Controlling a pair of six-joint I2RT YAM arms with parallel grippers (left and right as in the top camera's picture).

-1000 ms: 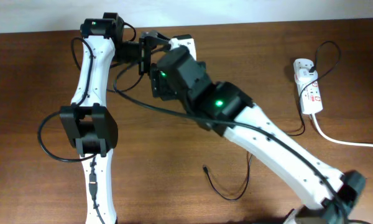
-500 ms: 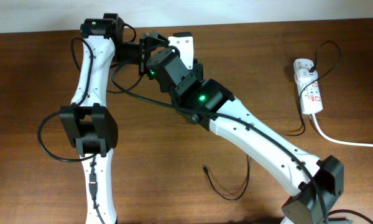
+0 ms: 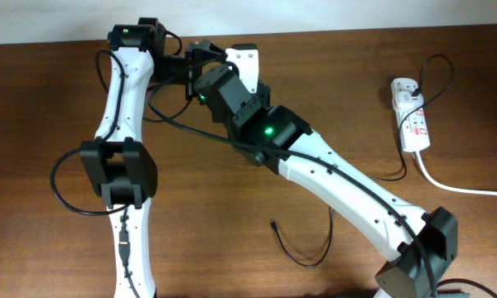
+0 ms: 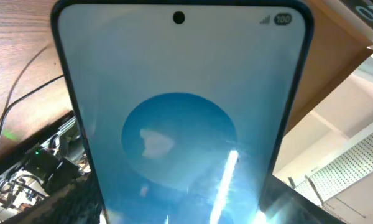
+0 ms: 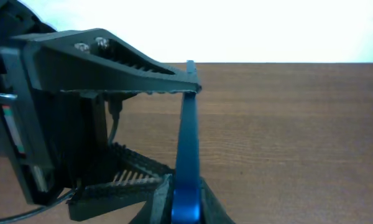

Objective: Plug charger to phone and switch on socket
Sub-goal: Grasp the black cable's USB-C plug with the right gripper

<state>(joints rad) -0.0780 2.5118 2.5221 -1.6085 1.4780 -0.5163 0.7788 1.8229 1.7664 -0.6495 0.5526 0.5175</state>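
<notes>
Where the two arms meet at the far side of the table [image 3: 41, 108], the phone [image 4: 180, 124] is held up between them. Seen from the left wrist, its pale blue screen with the darker oval fills nearly the whole view, the camera hole at its top edge. Seen from the right wrist, it stands edge-on as a thin blue strip. There the left gripper [image 5: 181, 134] has one black finger against its upper end and the other against its lower part, clamped on it. The right gripper [image 5: 185, 210] shows only as dark shapes at the bottom of that view, one on each side of the phone's near end. Whether they press on it or merely flank it cannot be told.

From overhead the left arm [image 3: 120, 91] reaches up the left side and the right arm [image 3: 340, 178] crosses from the near right corner. Their wrists are bunched together, so the phone is hard to pick out there. The charger [image 3: 273, 224] lies loose on the wood by the right arm, its small tip free and well apart from the phone. The socket [image 3: 412, 116] lies near the right edge, its thick white cord [image 3: 464, 189] running off to the right
</notes>
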